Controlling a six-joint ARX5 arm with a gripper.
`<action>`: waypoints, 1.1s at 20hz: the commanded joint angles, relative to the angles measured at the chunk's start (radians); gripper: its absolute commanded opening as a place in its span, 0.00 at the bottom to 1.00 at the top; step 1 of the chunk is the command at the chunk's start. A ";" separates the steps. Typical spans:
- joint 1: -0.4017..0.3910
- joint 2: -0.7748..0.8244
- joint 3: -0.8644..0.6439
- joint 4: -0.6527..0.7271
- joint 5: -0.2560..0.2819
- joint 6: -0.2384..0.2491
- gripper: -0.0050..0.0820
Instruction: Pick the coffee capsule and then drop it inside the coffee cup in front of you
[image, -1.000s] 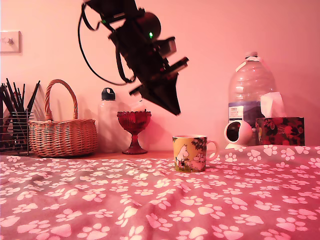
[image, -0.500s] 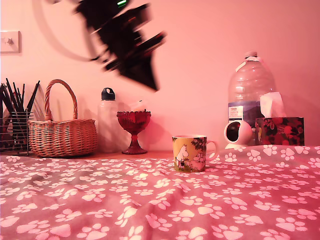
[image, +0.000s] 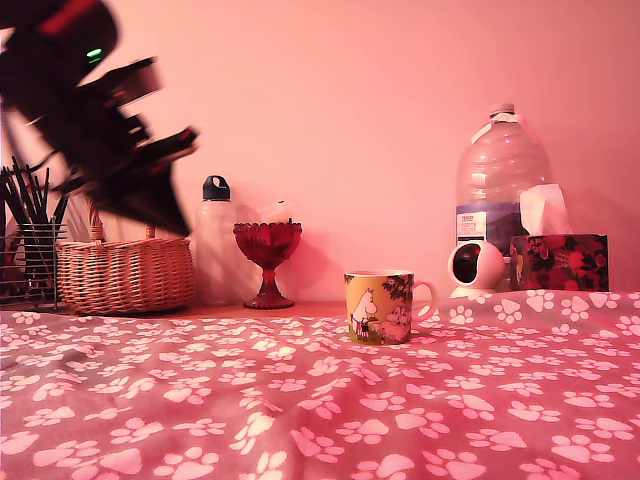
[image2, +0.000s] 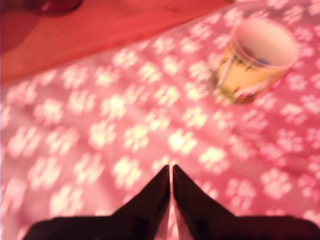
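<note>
The coffee cup (image: 379, 307), yellow-orange with white cartoon figures and a white handle, stands upright on the paw-print blanket (image: 320, 400) near the middle of the exterior view. In the wrist view the cup (image2: 245, 80) is blurred, with a small dark bluish patch inside; I cannot tell whether that is the coffee capsule. No capsule shows anywhere else. My gripper (image: 178, 222) is a blurred dark shape at the exterior view's upper left, in front of the basket and far from the cup. In the wrist view the gripper (image2: 171, 172) is shut, its fingers meeting with nothing between them.
A wicker basket (image: 125, 272), a wire pencil holder (image: 28, 250), a white bottle (image: 217, 240) and a dark red goblet (image: 268, 255) line the back left. At the back right stand a large water bottle (image: 503, 180), a white ball-shaped gadget (image: 475, 267) and a floral tissue box (image: 560, 262).
The arm has swung fast from above the cup toward the exterior view's left, ending in front of the basket. The cup has not moved.
</note>
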 joint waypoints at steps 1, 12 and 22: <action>0.020 -0.039 -0.081 0.041 -0.002 -0.011 0.04; 0.188 -0.338 -0.480 0.272 -0.007 -0.037 0.04; 0.199 -0.502 -0.791 0.543 -0.005 -0.064 0.04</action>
